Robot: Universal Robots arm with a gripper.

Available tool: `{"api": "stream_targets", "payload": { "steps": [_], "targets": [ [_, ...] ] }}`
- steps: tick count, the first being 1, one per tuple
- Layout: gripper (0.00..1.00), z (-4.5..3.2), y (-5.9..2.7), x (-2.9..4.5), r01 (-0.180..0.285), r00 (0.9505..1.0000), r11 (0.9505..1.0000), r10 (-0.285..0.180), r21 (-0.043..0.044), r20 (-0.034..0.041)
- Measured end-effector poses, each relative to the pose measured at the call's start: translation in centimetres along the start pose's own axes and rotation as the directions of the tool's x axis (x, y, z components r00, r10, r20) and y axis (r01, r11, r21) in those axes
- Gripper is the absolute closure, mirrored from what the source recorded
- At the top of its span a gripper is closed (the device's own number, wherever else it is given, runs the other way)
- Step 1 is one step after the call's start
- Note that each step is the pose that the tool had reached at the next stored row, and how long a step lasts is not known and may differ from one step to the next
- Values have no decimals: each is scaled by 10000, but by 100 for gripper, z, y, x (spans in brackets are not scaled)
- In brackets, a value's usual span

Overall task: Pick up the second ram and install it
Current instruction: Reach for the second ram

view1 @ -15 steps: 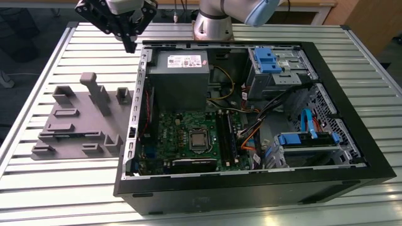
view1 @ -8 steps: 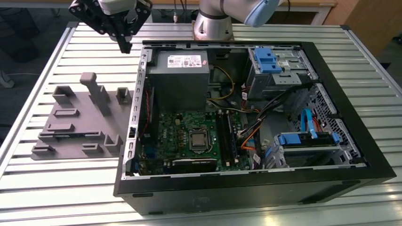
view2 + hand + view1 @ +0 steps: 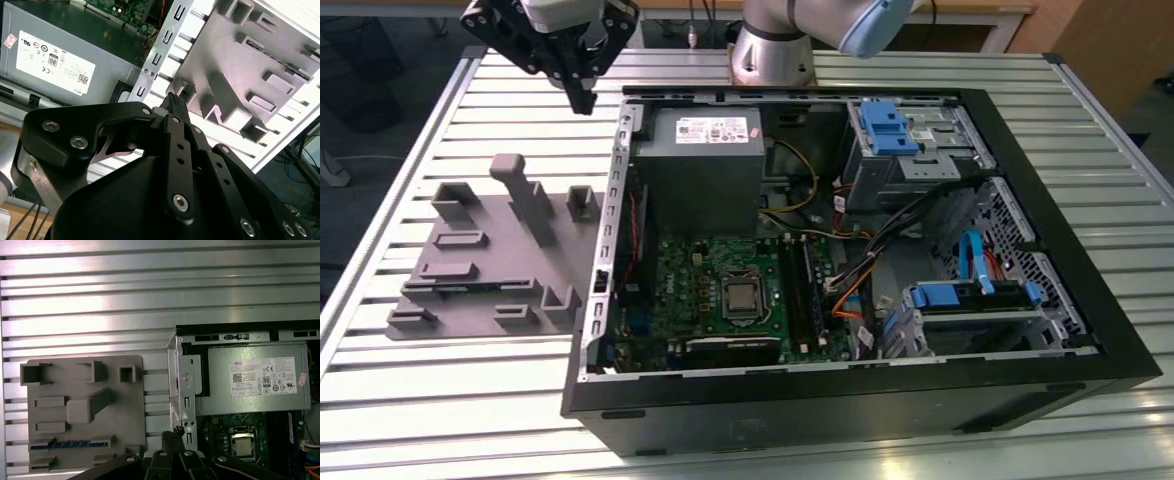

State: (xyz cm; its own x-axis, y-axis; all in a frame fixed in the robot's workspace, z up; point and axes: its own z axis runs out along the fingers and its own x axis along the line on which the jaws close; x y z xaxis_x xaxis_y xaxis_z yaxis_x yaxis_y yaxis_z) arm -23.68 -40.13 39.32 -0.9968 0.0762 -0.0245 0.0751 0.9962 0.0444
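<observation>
The second ram [image 3: 70, 444] is a blue-green stick lying in a slot of the grey fixture [image 3: 82, 410], near the fixture's front edge in the first wrist view. My gripper [image 3: 580, 98] hangs high over the table at the exterior view's left, beyond the far end of the fixture [image 3: 487, 250] and beside the case's back corner. Its black fingers come together at a point [image 3: 172, 100] with nothing between them. In the first wrist view the gripper's tip [image 3: 172, 436] shows between the fixture and the case wall, well apart from the ram.
The open computer case [image 3: 1014, 130] lies on the slatted metal table [image 3: 440, 400]. Inside are the power supply [image 3: 700, 160], the motherboard with long black memory slots [image 3: 801, 290], a processor socket [image 3: 740, 297], blue drive brackets [image 3: 887, 125] and loose cables. The arm's base [image 3: 767, 50] stands behind the case.
</observation>
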Motion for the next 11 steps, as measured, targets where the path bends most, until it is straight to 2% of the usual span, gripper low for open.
{"api": "stream_targets", "payload": {
  "steps": [5,8,11],
  "targets": [
    [89,-1,-3,19,0,10000,10000,0,16,0],
    [89,-1,-3,22,3,10000,9999,-4,129,9],
    [89,-1,-5,32,3,10000,9999,-3,144,10]
  ]
}}
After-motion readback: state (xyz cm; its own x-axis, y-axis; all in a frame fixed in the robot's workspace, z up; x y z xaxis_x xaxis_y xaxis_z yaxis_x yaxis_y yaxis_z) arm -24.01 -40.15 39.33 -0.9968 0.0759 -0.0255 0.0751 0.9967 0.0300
